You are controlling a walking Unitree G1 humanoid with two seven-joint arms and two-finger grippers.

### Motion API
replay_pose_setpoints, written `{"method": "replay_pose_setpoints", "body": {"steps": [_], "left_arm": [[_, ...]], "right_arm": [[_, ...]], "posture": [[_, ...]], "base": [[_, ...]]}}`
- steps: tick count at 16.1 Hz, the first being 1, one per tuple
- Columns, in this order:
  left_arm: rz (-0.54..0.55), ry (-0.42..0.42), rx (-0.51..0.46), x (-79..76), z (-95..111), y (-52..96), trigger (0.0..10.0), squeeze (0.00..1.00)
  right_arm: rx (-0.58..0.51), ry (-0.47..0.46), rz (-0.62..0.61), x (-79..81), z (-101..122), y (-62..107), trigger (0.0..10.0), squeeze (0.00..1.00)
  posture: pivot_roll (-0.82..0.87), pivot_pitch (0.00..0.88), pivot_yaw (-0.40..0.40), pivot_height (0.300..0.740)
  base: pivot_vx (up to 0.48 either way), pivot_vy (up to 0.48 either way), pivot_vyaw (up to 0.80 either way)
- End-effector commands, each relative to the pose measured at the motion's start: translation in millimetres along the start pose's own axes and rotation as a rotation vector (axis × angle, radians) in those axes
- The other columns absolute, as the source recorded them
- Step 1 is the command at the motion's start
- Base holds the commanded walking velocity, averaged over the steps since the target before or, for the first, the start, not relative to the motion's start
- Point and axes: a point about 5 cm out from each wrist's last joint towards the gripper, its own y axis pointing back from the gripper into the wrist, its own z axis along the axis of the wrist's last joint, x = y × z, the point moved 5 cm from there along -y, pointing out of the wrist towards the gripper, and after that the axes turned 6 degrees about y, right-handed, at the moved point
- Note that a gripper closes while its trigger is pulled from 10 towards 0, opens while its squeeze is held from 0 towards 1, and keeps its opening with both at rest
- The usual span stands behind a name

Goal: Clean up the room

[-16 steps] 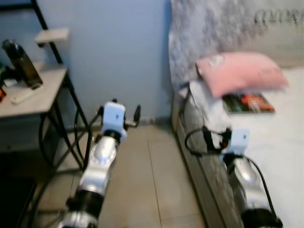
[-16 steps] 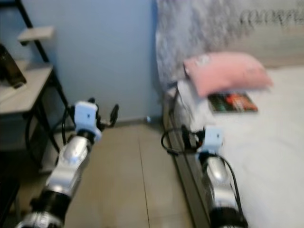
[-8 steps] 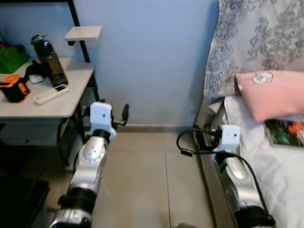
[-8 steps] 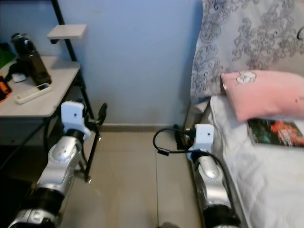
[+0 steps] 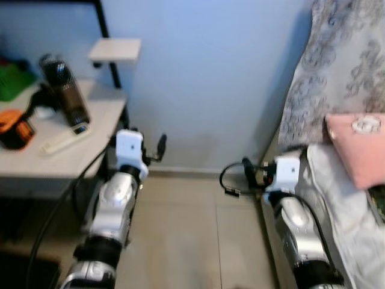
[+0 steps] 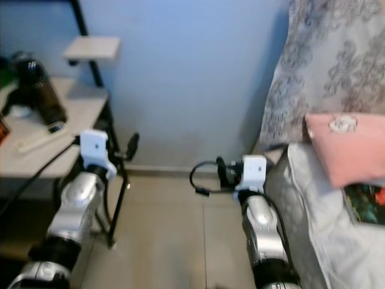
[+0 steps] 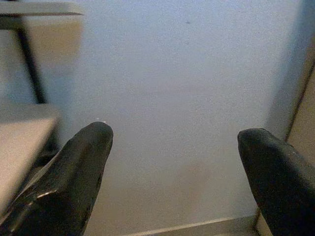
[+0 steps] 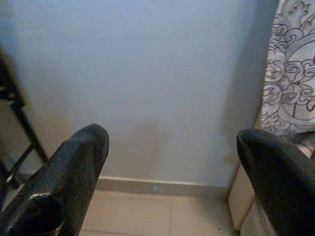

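Jaws: both pairs are seen spread wide apart in the wrist views, with nothing held between them.
Left gripper: held out level toward the blue wall, just beside the table's right edge.
Right gripper: held out level toward the same wall, close along the bed's left edge.
Table: a dark bottle is stood near the back, an orange item at the left edge, a white remote laid flat in front of the bottle.
Bed: a pink pillow is laid at the head; a book is partly tucked under it.
Handling: the pillow is judged soft and light, best pinched at a corner; the book stiff, taken by an edge; the bottle probably rigid and smooth, gripped round its middle.
Stage: not settled by these views.
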Motion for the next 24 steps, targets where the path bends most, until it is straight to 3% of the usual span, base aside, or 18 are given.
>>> {"method": "replay_pose_setpoints", "body": {"steps": [1, 7, 10, 13, 16, 17, 19, 24], "left_arm": [[-0.038, 0.004, -0.01, -10.6, 1.7, -2.2, 10.0, 0.0], [-0.027, -0.007, -0.008, -3.2, 2.1, -2.5, 10.0, 0.0], [-0.009, -0.008, -0.007, -8.7, -2.4, 7.4, 10.0, 0.0], [-0.043, 0.009, -0.018, -24.5, 8.8, 31.5, 10.0, 0.0], [-0.019, 0.022, 0.005, -23.3, 18.3, 50.9, 10.0, 0.0], [-0.02, 0.006, 0.022, -23.9, 16.2, 53.3, 10.0, 0.0], [0.075, -0.057, 0.148, -11.1, 1.6, 68.7, 10.0, 0.0], [0.056, -0.05, 0.177, -14.5, 9.3, 68.9, 10.0, 0.0]], "right_arm": [[0.001, 0.017, -0.026, -10.7, 0.6, 0.8, 10.0, 0.0], [0.002, 0.004, -0.025, -7.7, -2.1, 1.9, 10.0, 0.0], [-0.004, -0.017, -0.005, -5.8, -3.0, 5.6, 10.0, 0.0], [-0.004, 0.031, 0.041, -0.1, -8.2, 46.1, 10.0, 0.0], [0.041, 0.034, 0.014, -15.1, -18.3, 77.2, 10.0, 0.0], [0.044, 0.031, 0.009, -16.4, -18.9, 78.9, 10.0, 0.0], [0.049, 0.041, -0.006, -21.6, -14.8, 76.2, 10.0, 0.0], [0.063, 0.003, 0.007, -12.5, -13.4, 71.8, 10.0, 0.0]], "posture": [[0.08, 0.0, 0.011, 0.74], [0.08, 0.0, 0.015, 0.74], [0.1, 0.0, 0.006, 0.74], [0.12, 0.0, -0.021, 0.74], [0.13, 0.0, -0.023, 0.74], [0.13, 0.0, -0.025, 0.74], [0.12, 0.0, -0.014, 0.74], [0.13, 0.0, -0.015, 0.74]], "base": [[0.48, 0.0, 0.0], [0.48, 0.0, -0.33], [0.48, 0.0, 0.0], [0.48, 0.0, 0.0], [0.48, 0.0, 0.0], [0.0, 0.0, 0.0], [0.0, 0.0, 0.0], [0.0, 0.0, 0.0]]}}
